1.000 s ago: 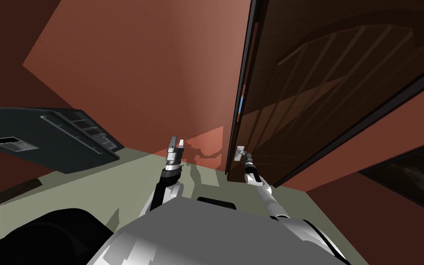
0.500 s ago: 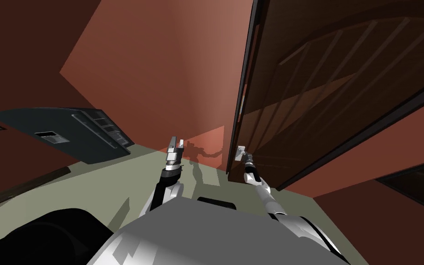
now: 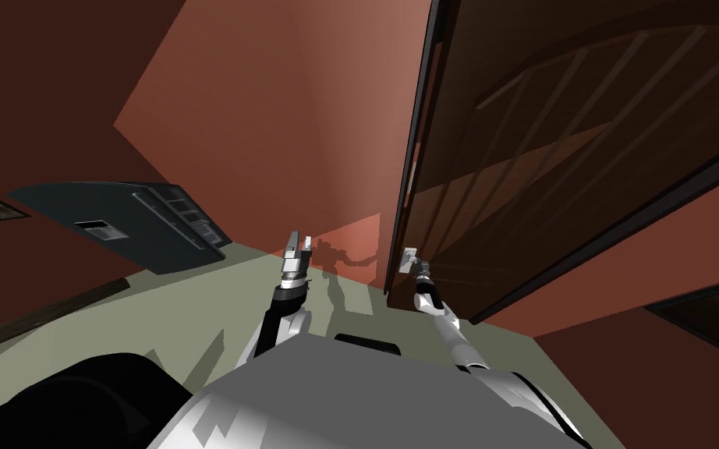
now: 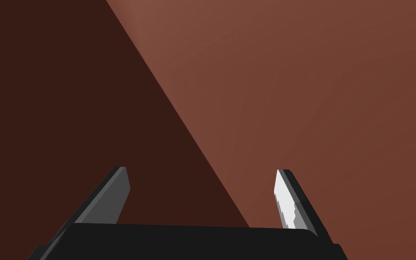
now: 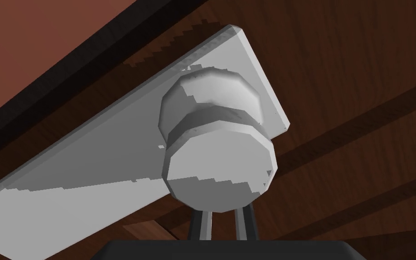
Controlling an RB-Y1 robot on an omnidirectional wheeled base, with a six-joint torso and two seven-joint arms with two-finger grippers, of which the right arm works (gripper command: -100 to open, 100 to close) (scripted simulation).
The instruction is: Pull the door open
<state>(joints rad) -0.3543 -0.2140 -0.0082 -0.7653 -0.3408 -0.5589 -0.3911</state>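
Grey knob [image 5: 220, 153] hides tips of right fingers [image 5: 206, 225]; head view: brown door [image 3: 545, 156].

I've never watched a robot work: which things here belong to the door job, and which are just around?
In the job: door, knob, its plate, right gripper at the knob.
Just around: dark cabinet, red wall, open left gripper.

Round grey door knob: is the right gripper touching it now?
Cannot tell. In the right wrist view the round grey door knob hides the right gripper's fingertips, so neither contact nor gap shows.
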